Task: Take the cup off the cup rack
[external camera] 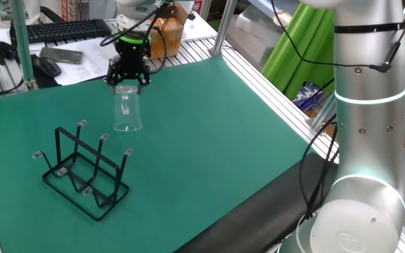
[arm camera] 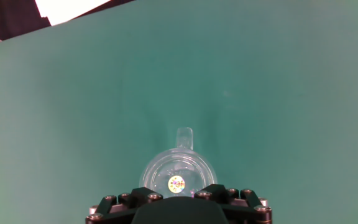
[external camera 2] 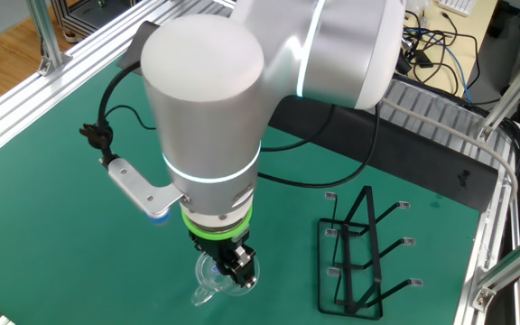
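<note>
Hand view: hand [arm camera: 177,208] cut off by bottom edge, fingertips not visible; small sticker on cup [arm camera: 178,174] too tiny to read. Other fixed view: hand visible, cup partly covered. One fixed view: grip on cup top unclear.

The green mat-covered table [external camera: 209,140] carries the black cup rack [external camera: 83,169], and the gripper is over the upturned clear cup [external camera: 127,109].

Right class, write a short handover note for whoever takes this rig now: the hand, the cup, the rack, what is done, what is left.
Hand: points down over the cup's base; whether it grips cannot be told.
Cup: upside down, off the cup rack, rim at or near the green mat.
Rack: empty, beside the cup.
Done: cup off the rack.
Left: hang the cup on the rack, then lift the hand away.
</note>
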Robot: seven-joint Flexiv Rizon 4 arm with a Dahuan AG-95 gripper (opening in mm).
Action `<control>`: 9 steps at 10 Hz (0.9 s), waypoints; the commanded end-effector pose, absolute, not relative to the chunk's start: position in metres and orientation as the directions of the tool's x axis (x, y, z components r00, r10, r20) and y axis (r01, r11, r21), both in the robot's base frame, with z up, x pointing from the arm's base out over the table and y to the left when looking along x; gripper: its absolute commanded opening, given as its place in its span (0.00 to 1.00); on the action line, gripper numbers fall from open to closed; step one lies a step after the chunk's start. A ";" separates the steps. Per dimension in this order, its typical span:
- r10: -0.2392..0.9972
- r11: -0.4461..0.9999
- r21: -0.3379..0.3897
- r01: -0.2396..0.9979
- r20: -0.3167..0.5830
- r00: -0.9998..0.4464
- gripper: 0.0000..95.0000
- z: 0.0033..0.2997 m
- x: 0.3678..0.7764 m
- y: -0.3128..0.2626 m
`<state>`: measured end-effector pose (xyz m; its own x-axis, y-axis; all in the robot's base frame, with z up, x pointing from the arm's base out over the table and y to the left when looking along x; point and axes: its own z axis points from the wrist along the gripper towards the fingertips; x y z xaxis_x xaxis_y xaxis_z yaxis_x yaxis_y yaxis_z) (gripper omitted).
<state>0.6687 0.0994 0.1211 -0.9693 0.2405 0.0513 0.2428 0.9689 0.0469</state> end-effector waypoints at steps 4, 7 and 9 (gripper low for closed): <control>0.254 0.965 0.050 0.257 0.052 -0.966 0.20 0.121 0.670 0.100; 0.258 0.964 0.052 0.260 0.053 -0.965 0.20 0.120 0.670 0.100; 0.261 0.963 0.053 0.263 0.053 -0.964 0.20 0.120 0.669 0.101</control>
